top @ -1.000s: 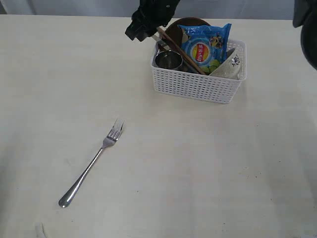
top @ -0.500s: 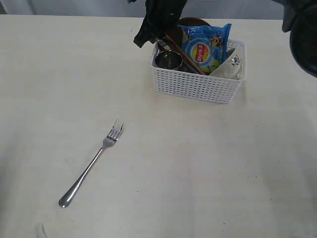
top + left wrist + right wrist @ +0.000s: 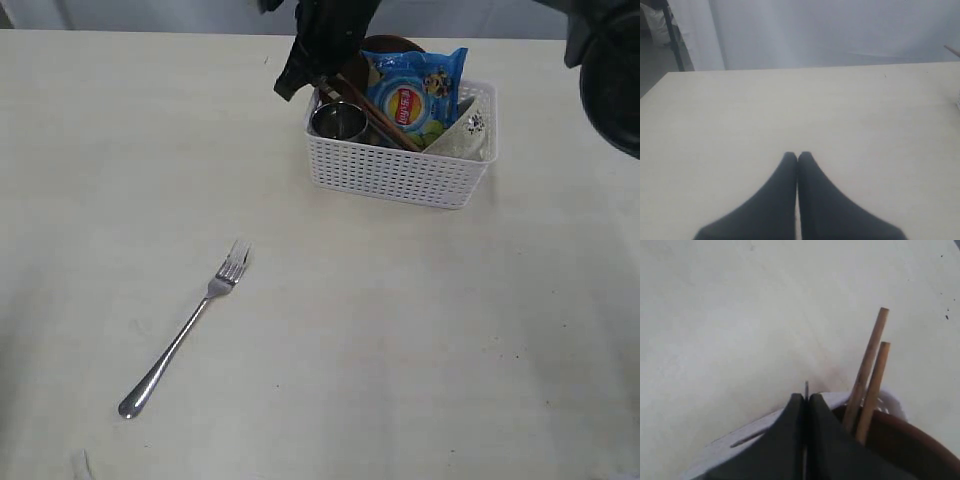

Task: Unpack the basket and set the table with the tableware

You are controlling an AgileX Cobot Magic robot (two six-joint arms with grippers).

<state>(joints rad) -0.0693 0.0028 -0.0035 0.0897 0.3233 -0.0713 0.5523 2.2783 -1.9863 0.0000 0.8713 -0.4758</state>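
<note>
The white basket [image 3: 400, 175] stands at the back of the table [image 3: 450, 330]. It holds a steel cup [image 3: 338, 120], wooden chopsticks [image 3: 385, 120], a brown plate [image 3: 385, 45] and an off-white bowl [image 3: 462, 135]. My right gripper [image 3: 318, 82] has reached across to the basket's back left corner. In the right wrist view this gripper [image 3: 806, 396] is shut on a thin steel blade, the knife [image 3: 806, 386], beside the chopsticks [image 3: 867, 375] and the plate [image 3: 910, 440]. A steel fork [image 3: 185, 335] lies on the table at front left. My left gripper [image 3: 797, 155] is shut and empty above bare table.
A blue chip bag [image 3: 415, 95] leans in the middle of the basket. The basket's white rim [image 3: 740, 440] lies just under my right fingers. A dark part of the robot [image 3: 610, 70] hangs at the right edge of the exterior view.
My right gripper has shifted slightly right over the basket's corner and its jaws have closed from open onto the knife blade. The left gripper and the fork have not moved.
</note>
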